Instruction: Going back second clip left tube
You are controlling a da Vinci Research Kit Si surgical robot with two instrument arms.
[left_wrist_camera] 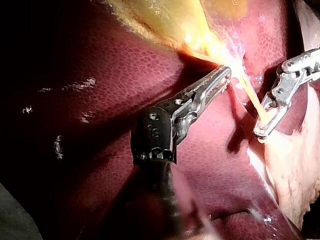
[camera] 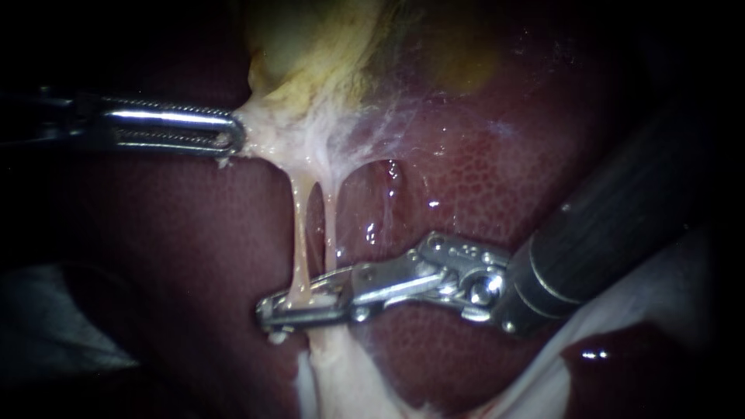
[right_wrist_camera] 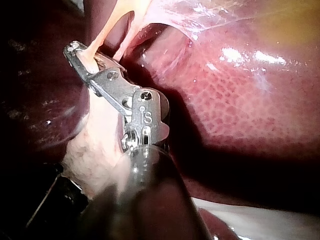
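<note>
Closest of all is the fat dark shaft of the right instrument (camera: 304, 301), which ends in shiny silver jaws. Those jaws are nearly closed, with only a thin gap between them. The thin, pale, stringy left tube (camera: 301, 225) runs down right through that gap. One jaw touches the tube on each side, so they are pinching it near its low end, just above a lump of soft, pale tissue (camera: 341, 380). The tube sits about midway along the jaws, not at their tips. The right wrist camera shows the same tube (right_wrist_camera: 101, 31) coming down onto that instrument (right_wrist_camera: 86, 57) near its far end. A second thin pale string, the right tube (camera: 330, 225), goes down behind the jaws close to their hinge, and I cannot tell if it touches them. The long silver left instrument (camera: 226, 138) has ridged jaws closed tight on white, webby tissue (camera: 268, 132) just under the yellow gallbladder (camera: 310, 54). That is at the top end of both tubes, well apart from the other jaws. Dark red, spotty liver (camera: 466, 171) lies behind it all.
</note>
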